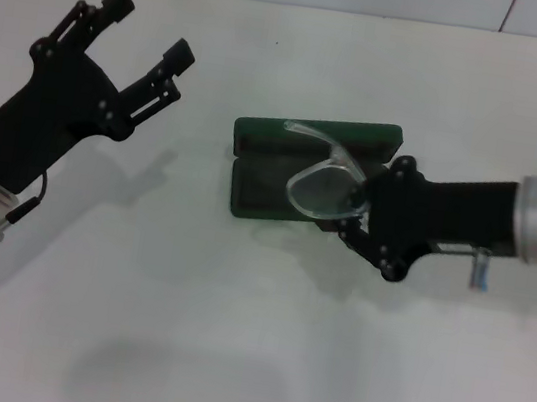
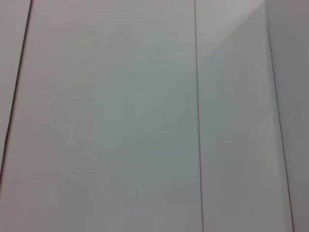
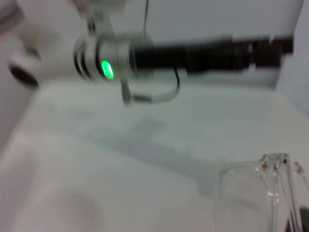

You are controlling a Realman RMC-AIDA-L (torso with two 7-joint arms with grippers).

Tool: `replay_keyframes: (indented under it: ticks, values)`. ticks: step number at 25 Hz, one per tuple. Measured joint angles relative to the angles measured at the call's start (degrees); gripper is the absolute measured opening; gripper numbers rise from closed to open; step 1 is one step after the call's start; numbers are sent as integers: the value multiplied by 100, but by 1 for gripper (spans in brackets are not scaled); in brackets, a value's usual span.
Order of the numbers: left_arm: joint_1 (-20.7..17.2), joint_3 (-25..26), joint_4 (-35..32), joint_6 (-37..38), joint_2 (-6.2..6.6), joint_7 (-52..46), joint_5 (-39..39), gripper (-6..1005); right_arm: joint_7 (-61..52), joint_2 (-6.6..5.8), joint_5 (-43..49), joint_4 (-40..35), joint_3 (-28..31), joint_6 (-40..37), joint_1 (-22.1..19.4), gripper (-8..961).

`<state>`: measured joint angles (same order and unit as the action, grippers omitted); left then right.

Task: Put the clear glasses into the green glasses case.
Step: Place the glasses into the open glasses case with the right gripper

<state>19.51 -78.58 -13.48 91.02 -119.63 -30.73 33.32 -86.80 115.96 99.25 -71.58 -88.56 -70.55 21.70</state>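
The clear glasses (image 1: 324, 184) are clamped by the right gripper (image 1: 361, 207) over the green glasses case (image 1: 305, 171); 1 temple arm overhangs at 12 o'clock and may snag the lid. The left gripper (image 1: 144, 33) is held open at 9 o'clock.

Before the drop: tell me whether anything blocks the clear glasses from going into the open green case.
Nothing visible does. The right gripper holds the transparent plastic wraparound glasses directly over the open dark green hinged case, whose lining looks bare. The left gripper hangs open, well off to the side.

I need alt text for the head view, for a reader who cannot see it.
The right gripper holds the clear glasses over the open green glasses case on a white table. The left gripper hangs apart at the left, jaws open.
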Motion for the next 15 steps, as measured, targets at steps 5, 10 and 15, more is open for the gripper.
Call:
replay_keyframes:
  ticks: [5, 10, 15]
  values:
    - [-4, 1, 110, 0, -4, 11, -4, 854, -823, 3, 1216, -675, -836, 921, 121, 17]
    - [14, 1, 122, -10, -7, 13, -4, 854, -1484, 15, 2262, -1098, -1245, 1190, 224, 17]
    - [92, 1, 127, -218, -7, -9, -3, 853, -1847, 18, 2903, -1154, -1453, 1334, 405, 17]
